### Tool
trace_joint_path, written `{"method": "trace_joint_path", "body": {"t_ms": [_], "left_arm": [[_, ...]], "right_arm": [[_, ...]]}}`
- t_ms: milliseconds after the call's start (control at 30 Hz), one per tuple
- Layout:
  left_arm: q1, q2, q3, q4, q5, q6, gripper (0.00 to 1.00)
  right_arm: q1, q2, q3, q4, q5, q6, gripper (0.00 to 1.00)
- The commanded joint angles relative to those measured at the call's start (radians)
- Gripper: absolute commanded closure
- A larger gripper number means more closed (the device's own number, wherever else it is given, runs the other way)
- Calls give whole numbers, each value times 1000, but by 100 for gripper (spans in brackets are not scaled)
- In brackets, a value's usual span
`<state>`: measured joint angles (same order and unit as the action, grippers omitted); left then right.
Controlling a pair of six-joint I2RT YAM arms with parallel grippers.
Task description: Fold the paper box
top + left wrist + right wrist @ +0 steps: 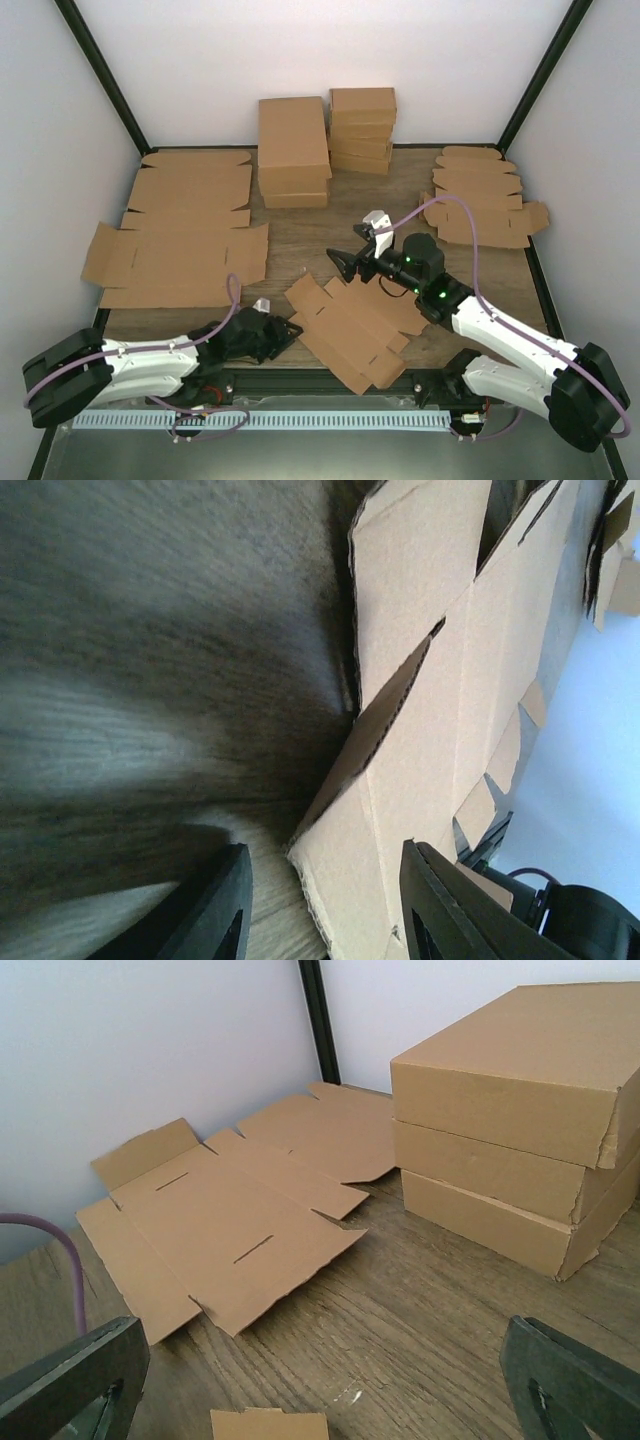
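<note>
Nearest me, at the near edge of the bench (300, 235), left of its middle, my left pincer (290, 330) lies low. Its jaws stand partly apart on either side of the near-left edge of the paper box (345, 325), and a gap shows beside one finger (215, 910), so nothing is pinched

The paper box is a brown blank lying askew just in from the middle of the near edge. Its panels and flaps are spread out, and one flap seems slightly lifted in my left wrist view

Just beyond the box, my right pincer (355, 245) hovers with its jaws wide apart and empty, pointing toward the far-left corner

I judge the folding barely begun. No wall stands yet, and every side and flap is still to be raised and tucked

Farther off, large flat blanks (175, 235) cover the left side. Closed brown boxes (295, 150) are stacked at the far edge, with smaller flat blanks (480, 195) toward the far-right corner

My right arm hides part of the box's right side. The wood in my left wrist view is blurred. A cardboard scrap (268, 1425) is cut off at the bottom of my right wrist view, and I cannot tell what it belongs to
</note>
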<state>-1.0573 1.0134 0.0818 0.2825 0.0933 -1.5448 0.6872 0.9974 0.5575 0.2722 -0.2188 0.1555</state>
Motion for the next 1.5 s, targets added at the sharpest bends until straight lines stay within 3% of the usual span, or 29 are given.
{"method": "trace_joint_path", "body": {"t_ms": [0, 133, 300, 333, 533, 700, 933, 1300, 1467], "left_arm": [[26, 45, -24, 128, -25, 17, 57], [58, 100, -1, 152, 2, 52, 65], [125, 54, 38, 26, 13, 143, 95], [145, 28, 50, -25, 13, 179, 96], [384, -79, 199, -327, 164, 501, 96], [533, 50, 413, -592, 315, 827, 96], [543, 221, 606, -829, 290, 1059, 96], [543, 303, 719, -993, 360, 1164, 96], [544, 384, 828, -1055, 299, 1236, 96]], "right_arm": [[-3, 2, 14, 4, -24, 5, 0], [-3, 5, 14, 1, -27, 8, 0], [-3, 6, 26, -29, -31, 17, 0], [-3, 6, 31, -41, -31, 22, 0], [-3, 33, 107, -196, 36, 40, 0], [-4, 92, 211, -342, 17, 59, 0], [-55, 122, 282, -509, 6, 114, 0], [-346, 164, 222, -568, -257, 189, 0], [-362, 176, 205, -556, -327, 206, 0]]}}
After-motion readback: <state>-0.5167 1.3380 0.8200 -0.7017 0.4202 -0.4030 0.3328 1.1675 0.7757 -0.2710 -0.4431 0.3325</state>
